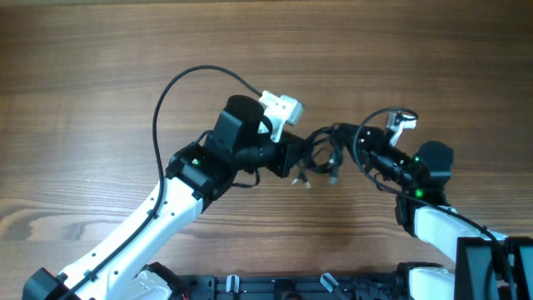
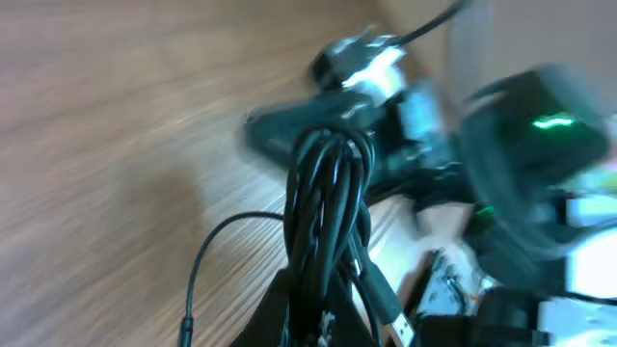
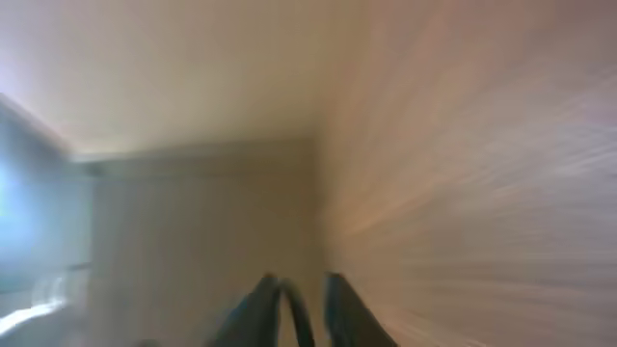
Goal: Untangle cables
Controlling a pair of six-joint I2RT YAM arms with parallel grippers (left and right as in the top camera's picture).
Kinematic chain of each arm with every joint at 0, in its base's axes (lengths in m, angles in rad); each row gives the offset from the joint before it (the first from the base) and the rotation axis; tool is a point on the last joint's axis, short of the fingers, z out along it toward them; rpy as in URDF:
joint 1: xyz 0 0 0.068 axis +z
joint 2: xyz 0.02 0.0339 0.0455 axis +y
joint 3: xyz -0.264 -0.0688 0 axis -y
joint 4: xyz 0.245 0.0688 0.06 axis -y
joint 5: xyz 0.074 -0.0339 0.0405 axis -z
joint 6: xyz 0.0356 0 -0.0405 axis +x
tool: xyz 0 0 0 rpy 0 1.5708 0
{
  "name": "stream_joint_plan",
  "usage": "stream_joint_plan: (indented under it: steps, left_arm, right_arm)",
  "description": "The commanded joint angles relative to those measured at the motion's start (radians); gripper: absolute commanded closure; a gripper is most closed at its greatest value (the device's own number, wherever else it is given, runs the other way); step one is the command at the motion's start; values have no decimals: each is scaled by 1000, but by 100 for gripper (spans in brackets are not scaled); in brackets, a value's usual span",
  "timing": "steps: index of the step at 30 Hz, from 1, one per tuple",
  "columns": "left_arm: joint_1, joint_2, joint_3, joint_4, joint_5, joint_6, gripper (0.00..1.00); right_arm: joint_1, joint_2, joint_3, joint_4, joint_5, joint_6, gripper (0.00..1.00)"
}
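The cables (image 1: pixel 321 154) are a bunch of thin black cords held up by my left gripper at the table's middle, with plugs (image 1: pixel 333 177) hanging below. My left gripper (image 1: pixel 293 156) is shut on the bunch's left side. In the left wrist view the cords (image 2: pixel 328 193) rise as a tight bundle from between its fingers (image 2: pixel 328 323), with a USB plug (image 2: pixel 397 326) beside them and one loose cord (image 2: pixel 198 275) curling left. My right gripper (image 1: pixel 356 140) is slightly open at the bunch's right side. In the blurred right wrist view its fingers (image 3: pixel 301 310) are close together with a thin cord between them.
The wooden table (image 1: pixel 100 83) spreads all around. A thicker black arm cable (image 1: pixel 179 83) arcs over the left arm. The right arm's body (image 2: pixel 530 145), with a green light, stands close behind the bundle in the left wrist view. A black rail (image 1: pixel 275 287) lines the near edge.
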Motion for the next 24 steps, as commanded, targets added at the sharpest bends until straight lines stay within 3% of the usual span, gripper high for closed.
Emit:
stream_joint_plan:
  steps: [1, 3, 4, 5, 8, 12, 16, 19, 24]
  left_arm:
    - [-2, -2, 2, 69, 170, 31, 96]
    - [-1, 0, 1, 60, 157, 31, 96]
    - [-1, 0, 1, 58, 132, 30, 96]
    - [-1, -1, 1, 58, 89, 25, 96]
    - [9, -1, 1, 52, -59, -81, 96]
    - [59, -1, 1, -13, -237, -282, 96]
    - [90, -1, 1, -43, -287, -424, 96]
    - [76, 1, 1, -22, -286, -431, 96]
    - [19, 11, 1, -12, -286, -430, 96]
  right_arm:
    - [-3, 0, 4, -83, -5, -206, 65]
    - [-3, 0, 4, -84, -69, -242, 41]
    - [-3, 0, 4, -86, -108, -294, 14]
    - [-3, 0, 4, -92, -140, -349, 0]
    - [-3, 0, 4, -101, -186, -446, 0]
    - [-41, 0, 4, -101, -155, -428, 0]
    - [-79, 0, 4, -107, -155, -220, 0]
    - [-31, 0, 4, -43, -239, -93, 0]
    - [98, 0, 4, 100, -223, -42, 1]
